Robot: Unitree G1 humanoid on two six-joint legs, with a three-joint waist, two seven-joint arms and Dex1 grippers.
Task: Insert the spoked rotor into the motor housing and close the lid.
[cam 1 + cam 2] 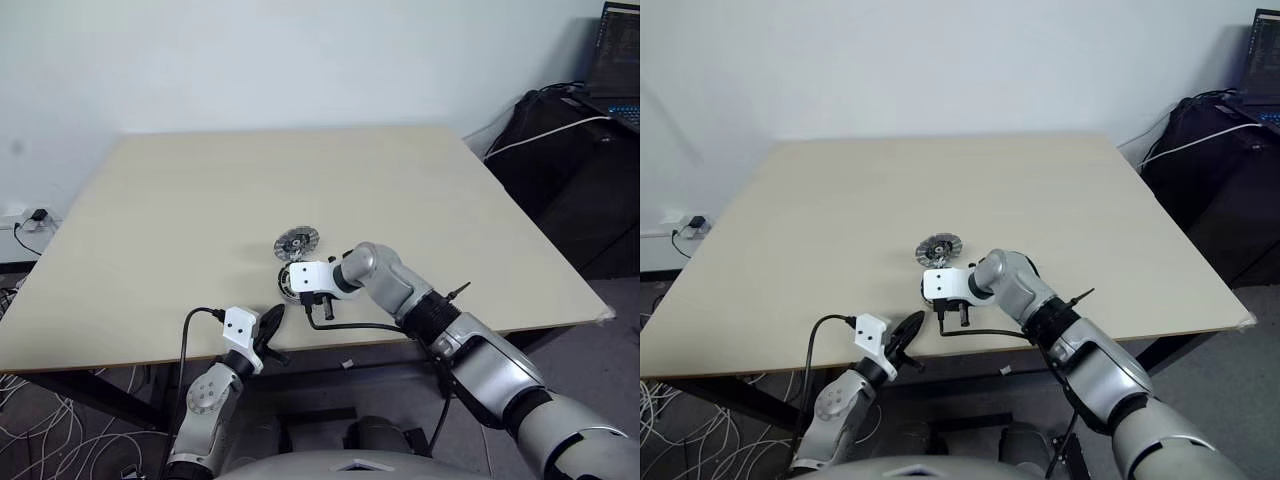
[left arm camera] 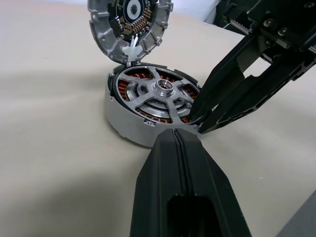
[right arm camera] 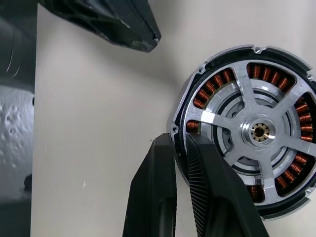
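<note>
Two grippers near desk's front edge: left (image 2: 180,143) shut, empty, just beside housing (image 2: 123,121). Right (image 3: 180,145) pinches the rim, nearly closed. Rotor (image 2: 158,94) sits inside. Lid (image 1: 296,241) just behind. Metal, stiff, prob. heavy and slick; grip lid by edge.

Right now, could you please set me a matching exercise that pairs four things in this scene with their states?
Things:
1. spoked rotor
2. lid
3. left end effector
4. right end effector

States:
A. shut, holding nothing
B. pinching the rim of the motor housing
C. tilted up on edge, just behind the housing
D. seated inside the motor housing

Pairs: 1-D, 2-C, 3-A, 4-B
</note>
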